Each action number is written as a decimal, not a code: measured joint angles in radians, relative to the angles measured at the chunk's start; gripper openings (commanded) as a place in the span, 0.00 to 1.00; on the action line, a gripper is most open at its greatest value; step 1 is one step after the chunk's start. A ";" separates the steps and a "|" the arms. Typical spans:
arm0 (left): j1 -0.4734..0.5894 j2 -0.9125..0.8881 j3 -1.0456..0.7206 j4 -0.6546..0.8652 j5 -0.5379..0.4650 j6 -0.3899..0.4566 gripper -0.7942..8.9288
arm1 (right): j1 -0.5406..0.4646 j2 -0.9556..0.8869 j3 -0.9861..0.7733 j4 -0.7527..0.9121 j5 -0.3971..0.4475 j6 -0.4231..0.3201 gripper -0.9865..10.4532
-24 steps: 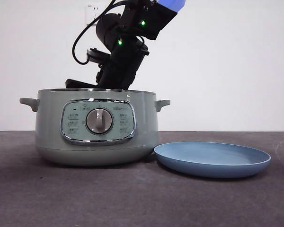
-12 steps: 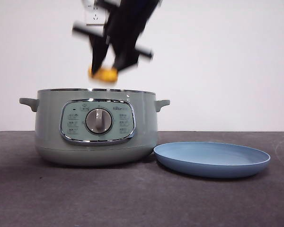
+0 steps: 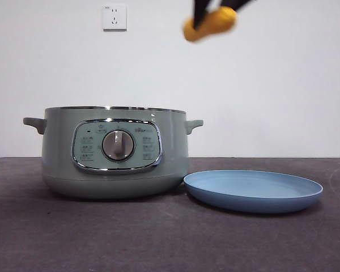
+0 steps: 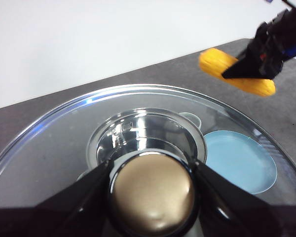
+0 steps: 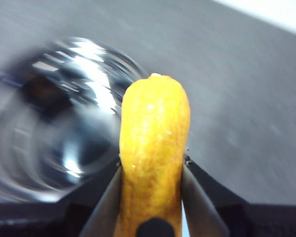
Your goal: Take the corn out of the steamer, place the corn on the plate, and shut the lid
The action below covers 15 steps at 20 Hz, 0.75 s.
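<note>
Nearest the front camera, bare dark table (image 3: 158, 238), and on it two things side by side: the steamer (image 3: 116, 152) on the left with its dial (image 3: 118, 145) facing us, and the plate (image 3: 253, 190) on the right, its rim just tucked against the pot's base. The plate is bare. The pot stands open, no lid on it.

Up above, high over the gap between pot and plate, there's the corn (image 3: 210, 24), well clear of the steamer's rim and tilted, one end higher than the other. Black jaws clamp it from above at the top edge of the frame. That's the right gripper (image 5: 151, 170): in its wrist view both jaws press tight on the cob's sides, the cob pointing away from the camera, everything beneath it blurred.

And the left gripper (image 4: 150, 190): its wrist view shows the jaws closed on the knob (image 4: 152, 190) of the lid (image 4: 54, 143), the glass held up off the pot. Through and past that glass you can make out the plate below, and the other gripper with the corn beyond the lid's rim.

Far back, a white wall with a socket (image 3: 114, 17).
</note>
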 measured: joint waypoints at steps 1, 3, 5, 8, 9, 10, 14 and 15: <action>0.000 0.013 0.000 0.013 0.000 0.000 0.07 | -0.015 -0.012 -0.053 0.016 0.000 0.000 0.07; 0.000 0.036 0.000 0.039 0.000 0.000 0.07 | -0.044 -0.036 -0.180 0.083 -0.027 0.000 0.07; 0.000 0.067 0.000 0.062 0.006 0.000 0.07 | -0.077 -0.060 -0.327 0.182 -0.080 0.007 0.07; 0.000 0.124 0.000 0.090 0.027 0.000 0.07 | -0.121 -0.067 -0.563 0.358 -0.106 0.025 0.07; 0.000 0.138 0.000 0.100 0.027 0.000 0.07 | -0.130 -0.067 -0.623 0.409 -0.107 0.027 0.07; 0.000 0.153 0.000 0.114 0.027 0.000 0.07 | -0.140 -0.066 -0.685 0.474 -0.119 0.029 0.07; -0.005 0.196 0.000 0.152 0.041 0.000 0.07 | -0.167 -0.050 -0.807 0.663 -0.151 0.047 0.07; -0.006 0.205 0.000 0.164 0.042 0.000 0.07 | -0.174 -0.034 -0.813 0.680 -0.154 0.050 0.07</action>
